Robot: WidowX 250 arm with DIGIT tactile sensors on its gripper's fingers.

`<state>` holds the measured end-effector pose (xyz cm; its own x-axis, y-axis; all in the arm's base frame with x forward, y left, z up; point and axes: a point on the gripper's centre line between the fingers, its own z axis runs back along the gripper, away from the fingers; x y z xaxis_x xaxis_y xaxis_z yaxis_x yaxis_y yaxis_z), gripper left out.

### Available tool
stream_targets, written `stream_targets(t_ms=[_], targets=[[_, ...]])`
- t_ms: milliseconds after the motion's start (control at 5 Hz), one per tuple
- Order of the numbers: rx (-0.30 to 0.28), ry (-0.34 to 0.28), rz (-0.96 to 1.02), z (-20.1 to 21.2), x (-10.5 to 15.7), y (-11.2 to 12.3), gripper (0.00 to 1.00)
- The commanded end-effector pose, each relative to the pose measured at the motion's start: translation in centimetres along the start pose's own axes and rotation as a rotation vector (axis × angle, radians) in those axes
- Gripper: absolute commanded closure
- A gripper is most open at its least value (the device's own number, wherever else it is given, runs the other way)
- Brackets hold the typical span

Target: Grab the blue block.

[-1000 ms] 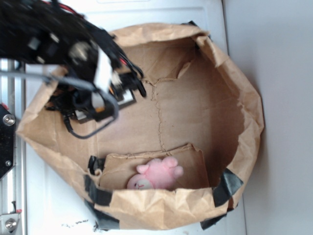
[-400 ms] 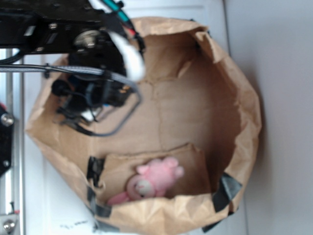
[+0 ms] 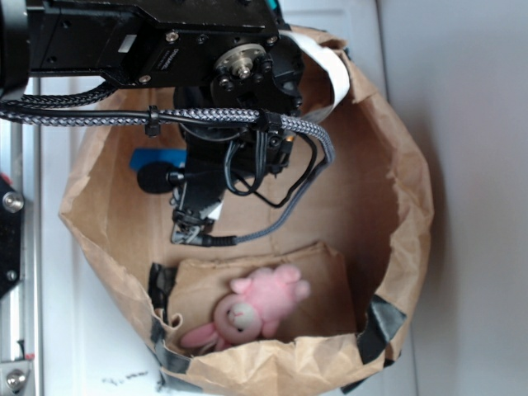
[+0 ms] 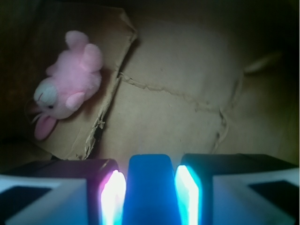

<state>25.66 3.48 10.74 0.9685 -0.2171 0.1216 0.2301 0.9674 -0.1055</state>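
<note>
Wrist cam shows the blue block sitting between my jaws, gripper part-open w/ pads flanking its long sides, inside the paper bag near its left wall; looks stiff, smooth, light, so squeeze mid-length.

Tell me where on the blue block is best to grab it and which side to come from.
Probably across its two long edges, from above. In the wrist view the blue block is held above the paper bag floor, lengthwise between the fingers of the tool, which flank its narrow width. They touch it.
</note>
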Motion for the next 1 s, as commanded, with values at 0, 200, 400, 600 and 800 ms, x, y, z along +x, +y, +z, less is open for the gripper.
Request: stream_targets(t_ms=[0, 200, 400, 600, 800], targets=[[0.088, -0.168, 0.223, 4.2, 2.3, -1.9, 1.00], [0.098, -0.175, 0.241, 5.4, 2.1, -4.0, 1.00], [0.085, -0.168, 0.240, 5.5, 2.1, -4.2, 1.00], [0.100, -0.163, 0.242, 5.4, 2.2, -4.1, 1.00], [0.107, -0.161, 0.240, 5.3, 2.2, -4.0, 1.00]])
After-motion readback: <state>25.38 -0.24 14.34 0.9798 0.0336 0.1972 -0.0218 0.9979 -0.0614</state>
